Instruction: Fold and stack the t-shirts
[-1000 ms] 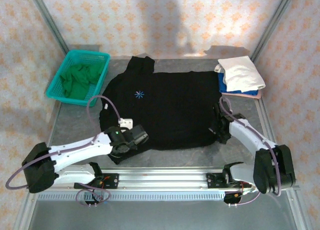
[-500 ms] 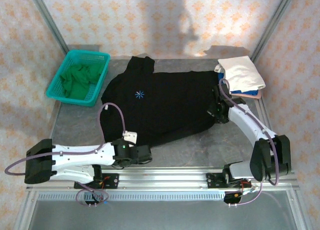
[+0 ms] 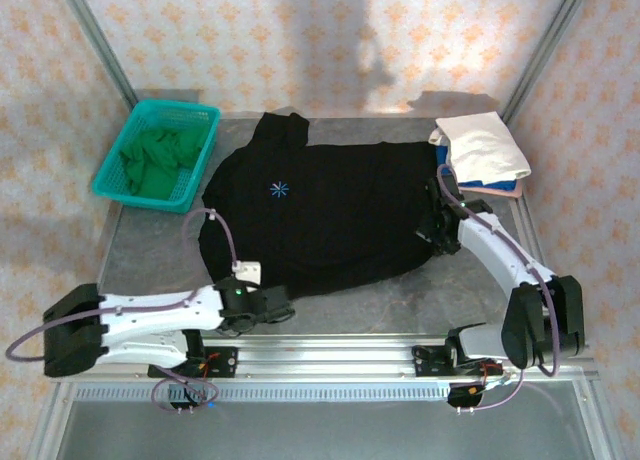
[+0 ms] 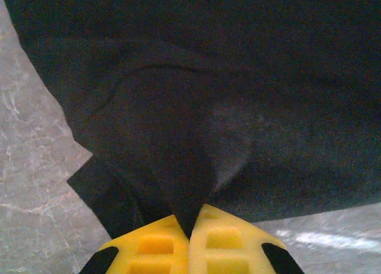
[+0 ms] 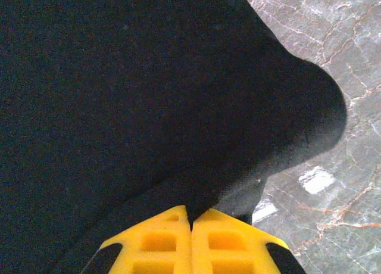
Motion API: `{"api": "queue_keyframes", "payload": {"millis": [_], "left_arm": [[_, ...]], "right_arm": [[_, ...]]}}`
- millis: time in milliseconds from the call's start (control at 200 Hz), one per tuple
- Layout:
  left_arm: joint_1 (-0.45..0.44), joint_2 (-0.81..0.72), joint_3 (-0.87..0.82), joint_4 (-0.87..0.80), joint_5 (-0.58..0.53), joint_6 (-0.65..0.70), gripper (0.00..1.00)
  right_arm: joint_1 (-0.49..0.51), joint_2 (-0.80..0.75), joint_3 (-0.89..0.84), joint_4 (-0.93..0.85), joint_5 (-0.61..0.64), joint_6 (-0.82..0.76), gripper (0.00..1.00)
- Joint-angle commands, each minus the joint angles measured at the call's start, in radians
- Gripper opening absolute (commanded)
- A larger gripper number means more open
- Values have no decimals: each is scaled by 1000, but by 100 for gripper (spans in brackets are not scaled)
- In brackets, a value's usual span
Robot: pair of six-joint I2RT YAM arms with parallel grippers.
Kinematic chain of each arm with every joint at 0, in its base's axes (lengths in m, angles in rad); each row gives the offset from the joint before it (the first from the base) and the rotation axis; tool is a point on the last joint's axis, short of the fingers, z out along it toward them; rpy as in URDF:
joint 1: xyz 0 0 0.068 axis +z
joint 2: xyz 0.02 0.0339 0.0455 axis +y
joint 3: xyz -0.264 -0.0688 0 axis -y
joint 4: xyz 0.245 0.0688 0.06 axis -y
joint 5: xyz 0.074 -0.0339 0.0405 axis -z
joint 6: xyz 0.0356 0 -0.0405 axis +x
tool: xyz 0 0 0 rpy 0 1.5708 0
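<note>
Two hands, one garment. The black t-shirt (image 3: 330, 210) lies spread on the surface (image 3: 400, 300) just right of the teal basket (image 3: 178, 107). Its long axis runs away from the basket toward the folded pile (image 3: 485, 150) at the far right.

The left hand (image 3: 268, 305) is closed and pinches the shirt's near corner on the basket side. The left wrist view shows black cloth clamped between the yellow fingers (image 4: 155, 244). The right hand (image 3: 438, 228) is likewise closed, on the edge farthest from the basket, with cloth nipped between its fingers (image 5: 226, 241).

The gripped edge slants, its basket end sitting nearer the arm bases. The body of the shirt lies beyond both hands, so the fold probably calls for carrying that edge away, over the logo (image 3: 278, 188).
</note>
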Motion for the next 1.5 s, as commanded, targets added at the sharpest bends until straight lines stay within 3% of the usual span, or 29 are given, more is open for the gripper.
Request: {"api": "queue_keyframes", "payload": {"millis": [0, 130, 240, 320, 385, 470, 606, 686, 801, 916, 1021, 1131, 1246, 1306, 1496], "left_arm": [[69, -136, 35, -30, -113, 116, 0], [277, -212, 123, 43, -87, 363, 0], [532, -87, 195, 165, 64, 557, 0], [682, 80, 291, 190, 185, 643, 43], [755, 202, 386, 165, 182, 684, 60], [801, 298, 496, 120, 164, 724, 68], [802, 267, 559, 63, 142, 719, 79], [755, 170, 476, 90, 171, 704, 82], [596, 85, 336, 139, 195, 623, 82], [449, 82, 222, 201, 219, 512, 82], [371, 58, 145, 234, 211, 433, 82], [365, 22, 22, 344, 265, 398, 82], [386, 27, -39, 344, 188, 382, 84], [435, 62, -54, 356, 205, 393, 84], [466, 179, -17, 425, 194, 403, 81]], "right_arm": [[2, 4, 64, -51, 14, -38, 2], [2, 107, 175, -52, 29, -66, 3], [0, 248, 282, -59, 51, -85, 12], [-4, 385, 389, -84, 74, -115, 28], [-8, 485, 511, -161, 186, -123, 33], [-8, 554, 617, -233, 297, -135, 43], [3, 492, 591, -287, 394, -138, 50], [6, 364, 442, -218, 298, -131, 51], [6, 195, 172, 7, 142, -146, 57], [6, 242, 166, 29, 86, -174, 56], [5, 321, 197, 36, 50, -178, 54], [6, 373, 198, 82, 48, -196, 54], [-1, 422, 227, 74, 90, -191, 53], [0, 439, 232, 84, 87, -187, 52], [0, 456, 237, 64, 176, -171, 34]]}}
